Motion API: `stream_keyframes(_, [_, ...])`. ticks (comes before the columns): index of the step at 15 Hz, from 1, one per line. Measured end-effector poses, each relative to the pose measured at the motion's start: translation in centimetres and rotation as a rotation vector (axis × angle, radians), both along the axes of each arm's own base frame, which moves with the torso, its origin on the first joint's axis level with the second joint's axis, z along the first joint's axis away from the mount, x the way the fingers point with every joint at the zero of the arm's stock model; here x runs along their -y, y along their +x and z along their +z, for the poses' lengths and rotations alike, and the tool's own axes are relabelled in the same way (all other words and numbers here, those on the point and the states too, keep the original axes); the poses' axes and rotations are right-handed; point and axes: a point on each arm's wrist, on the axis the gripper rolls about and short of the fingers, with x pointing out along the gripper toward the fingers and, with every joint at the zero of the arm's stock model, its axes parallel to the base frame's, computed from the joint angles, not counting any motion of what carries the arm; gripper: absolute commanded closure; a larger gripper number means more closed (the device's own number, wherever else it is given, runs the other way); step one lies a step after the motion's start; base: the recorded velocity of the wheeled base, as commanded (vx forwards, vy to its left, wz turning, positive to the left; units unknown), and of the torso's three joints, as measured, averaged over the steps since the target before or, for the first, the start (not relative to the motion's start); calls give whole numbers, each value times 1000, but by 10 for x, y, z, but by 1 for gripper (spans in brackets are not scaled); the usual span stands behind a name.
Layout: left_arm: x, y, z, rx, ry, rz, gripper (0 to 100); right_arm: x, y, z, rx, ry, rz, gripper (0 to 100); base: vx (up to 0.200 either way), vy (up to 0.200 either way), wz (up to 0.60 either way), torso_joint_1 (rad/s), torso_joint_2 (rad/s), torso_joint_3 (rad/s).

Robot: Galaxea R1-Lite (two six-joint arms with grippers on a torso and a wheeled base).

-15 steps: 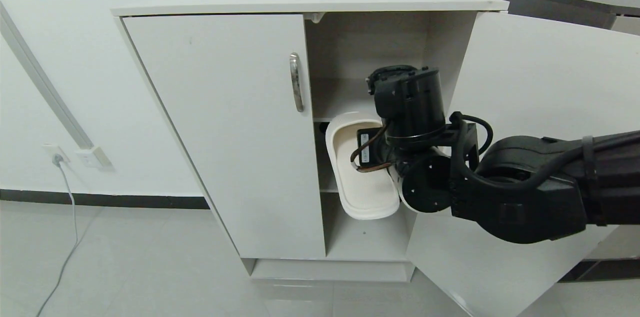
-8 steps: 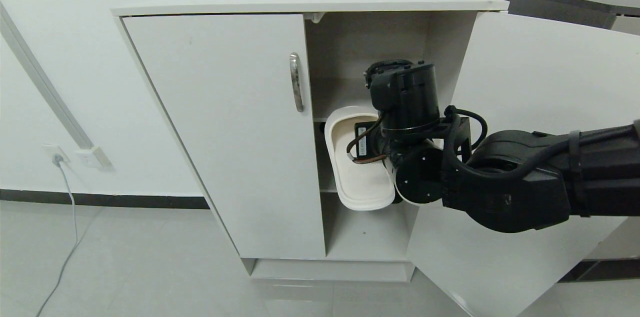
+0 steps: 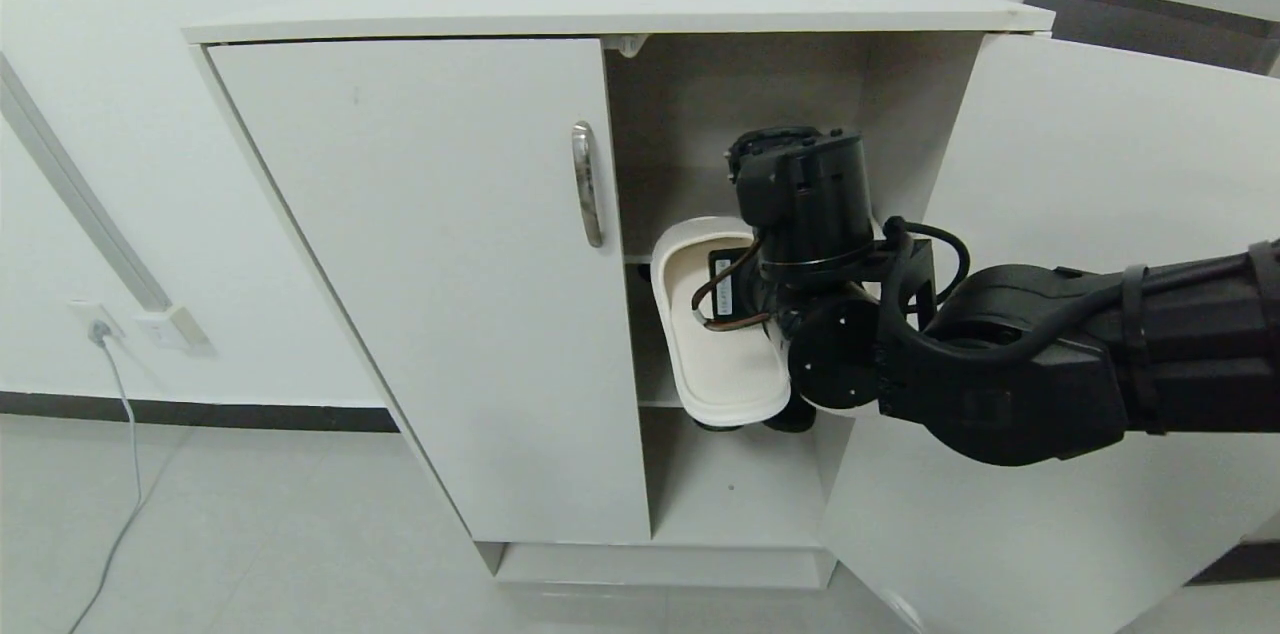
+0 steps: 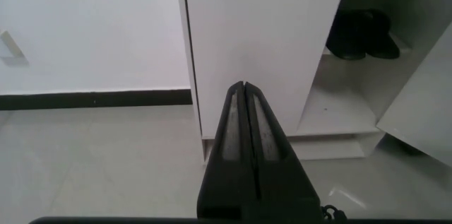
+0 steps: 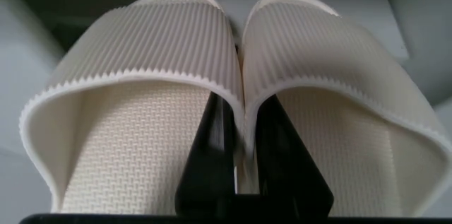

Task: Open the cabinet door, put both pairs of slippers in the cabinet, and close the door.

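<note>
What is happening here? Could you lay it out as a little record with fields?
Cabinet: white cabinet; left door shut, right door swung open.
Right gripper: shut on the inner edges of the cream slippers, held side by side in the cabinet's opening.
Black slippers: already on a shelf inside.
Left gripper: shut, empty, above the floor in front of the shut door.
Left to do: set the cream pair down, close the right door.
</note>
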Motion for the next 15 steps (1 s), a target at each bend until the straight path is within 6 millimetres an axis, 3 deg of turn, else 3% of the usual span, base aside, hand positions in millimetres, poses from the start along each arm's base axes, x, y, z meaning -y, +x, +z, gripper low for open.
stream_keyframes(4, [0, 0, 0, 0, 0, 1, 100, 0, -1, -3, -7, -5, 2, 100, 200, 0, 0, 5, 2, 1])
stream_keyframes(10, [0, 0, 0, 1, -3, 5, 100, 1, 9, -10, -17, -10, -19, 100, 0, 0, 0, 0, 0, 0])
stream_keyframes(15, [0, 0, 0, 1, -3, 6, 100, 1, 31, -17, -17, -8, -58, 100, 0, 0, 0, 0, 0, 0])
